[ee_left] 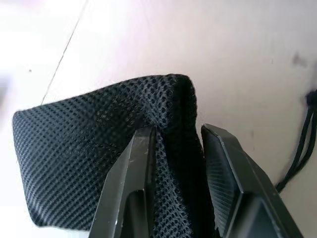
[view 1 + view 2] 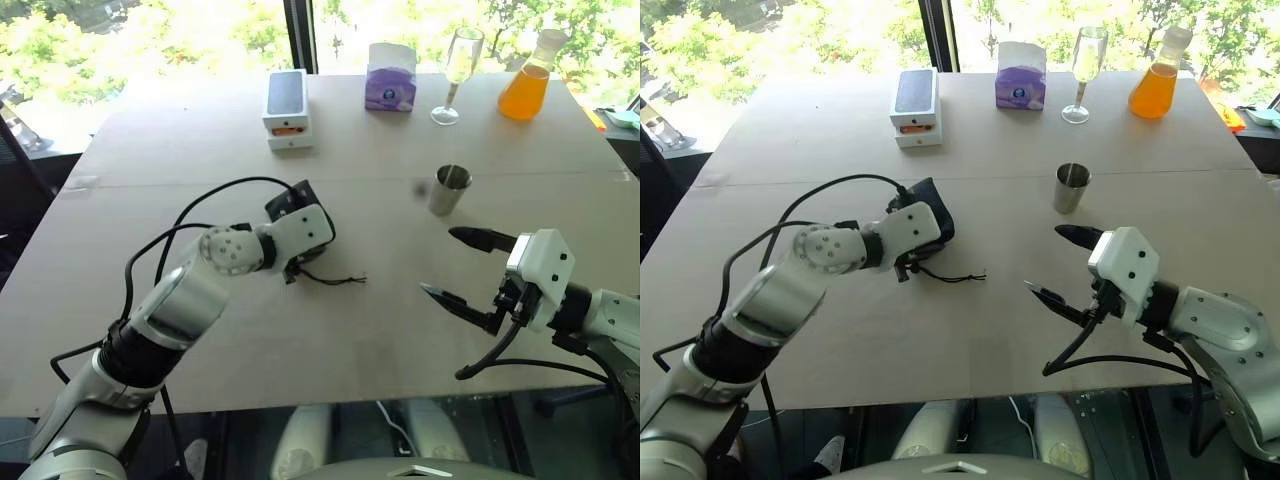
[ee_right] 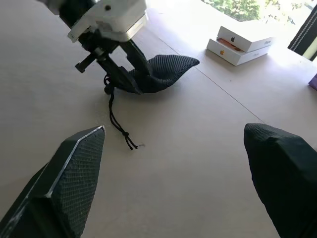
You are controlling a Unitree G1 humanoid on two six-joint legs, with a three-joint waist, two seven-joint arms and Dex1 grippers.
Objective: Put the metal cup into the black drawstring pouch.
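Black mesh fabric of the drawstring pouch [image 1: 94, 153] lay at its edge between the part-open jaws of the left gripper [image 1: 176, 148], low over the worktop [image 2: 300, 350], with its cord [image 2: 335, 279] trailing beside it. The right gripper [image 2: 462, 267] hovered with its jaws spread wide and nothing in them. The metal cup [image 2: 449, 189] stood upright, well apart from the pouch and just beyond the right gripper. The step in hand seemed to be preparing the pouch; next, probably, its mouth needs opening and the right gripper must take the cup.
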